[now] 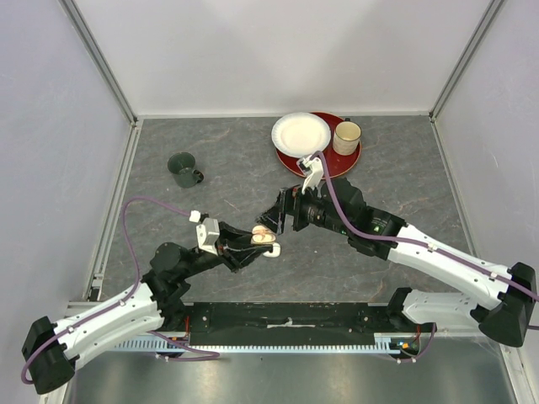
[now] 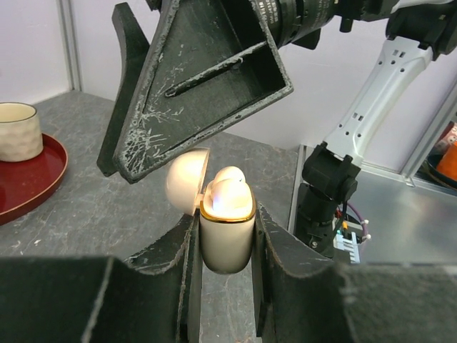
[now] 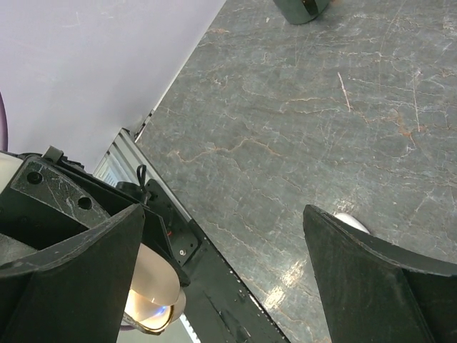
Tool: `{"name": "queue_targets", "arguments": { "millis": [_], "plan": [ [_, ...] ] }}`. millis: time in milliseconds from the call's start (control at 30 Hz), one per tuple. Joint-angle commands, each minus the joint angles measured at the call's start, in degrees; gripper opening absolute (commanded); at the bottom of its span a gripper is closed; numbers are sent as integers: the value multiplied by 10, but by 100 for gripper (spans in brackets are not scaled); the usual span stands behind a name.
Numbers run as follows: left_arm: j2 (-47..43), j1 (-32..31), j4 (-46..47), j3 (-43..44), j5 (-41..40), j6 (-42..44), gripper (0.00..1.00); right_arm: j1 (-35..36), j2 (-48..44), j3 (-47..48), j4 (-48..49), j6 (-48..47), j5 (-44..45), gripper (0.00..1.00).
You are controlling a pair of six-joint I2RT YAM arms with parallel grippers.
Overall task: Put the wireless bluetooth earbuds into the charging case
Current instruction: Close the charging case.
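Left gripper (image 1: 255,243): closed tight on the charging case (image 2: 227,241), held upright, lid (image 2: 186,180) open.
Earbuds (image 2: 230,186): two white tops sit in the case's mouth.
Right gripper (image 3: 223,214): wide open, empty, right beside the case, so a push would go mostly sideways.
Hard to see: a white bit (image 3: 350,222) on the table (image 3: 300,107), half hidden.

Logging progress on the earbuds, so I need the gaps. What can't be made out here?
- Left wrist: glare over the charging case blurs how many earbuds sit inside.
- Right wrist: a small white object on the table is half hidden behind the right gripper.
- Top external: the case is too small, partly covered by the left gripper.
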Motion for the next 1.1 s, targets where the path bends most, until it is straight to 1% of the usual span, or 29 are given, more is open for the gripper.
{"name": "queue_targets", "arguments": {
  "millis": [0, 333, 533, 700, 733, 800, 900, 933, 1033, 1067],
  "plan": [
    [-19, 1, 28, 4, -59, -9, 2, 3, 9, 1, 0, 2, -29, 98],
    [-51, 1, -4, -5, -111, -20, 2, 3, 24, 4, 3, 4, -35, 98],
    [-55, 1, -21, -1, -131, -33, 2, 2, 31, 10, 0, -10, -64, 98],
    [-51, 1, -37, 4, -158, -54, 2, 3, 32, 4, -10, -7, -41, 98],
    [-50, 1, -46, 8, -167, -59, 2, 3, 29, 1, -10, -2, -20, 98],
    [-46, 2, -95, 32, -172, -67, 2, 2, 16, -11, -11, 7, 10, 98],
    [-30, 2, -181, 71, -184, -82, 2, 3, -5, -29, -15, 37, 99, 98],
    [-23, 1, -194, 78, -184, -84, 2, 2, -12, -32, -23, 59, 152, 98],
    [-9, 2, -236, 97, -193, -111, 2, 1, -41, -44, -40, 74, 214, 98],
    [-5, 3, -248, 102, -198, -131, 2, 2, -50, -47, -46, 84, 249, 98]
  ]
}}
